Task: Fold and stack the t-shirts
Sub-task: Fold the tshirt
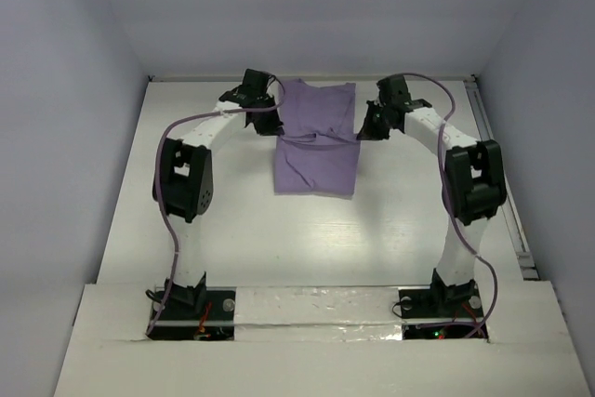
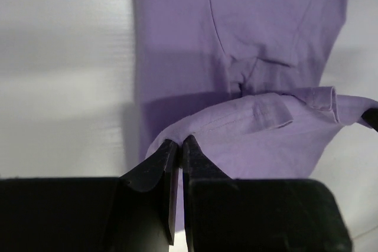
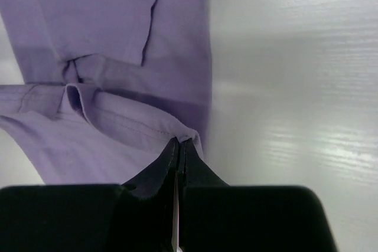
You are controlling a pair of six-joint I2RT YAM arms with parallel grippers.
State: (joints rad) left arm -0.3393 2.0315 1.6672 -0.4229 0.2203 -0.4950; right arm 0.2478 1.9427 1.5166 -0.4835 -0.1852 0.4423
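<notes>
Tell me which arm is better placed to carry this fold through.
Neither alone, probably: the left gripper and right gripper are each shut on a hem corner of the lavender t-shirt, on opposite sides, so both should move together.

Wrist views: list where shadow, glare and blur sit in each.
Left wrist: grey shadow bands cross the table and the t-shirt beneath its lifted hem; the left pincer reads as a black mass with little detail. Right wrist: bright glare streaks on the table at right, shadow under the raised hem, and the right pincer equally dark. Neither view shows much blur.
</notes>
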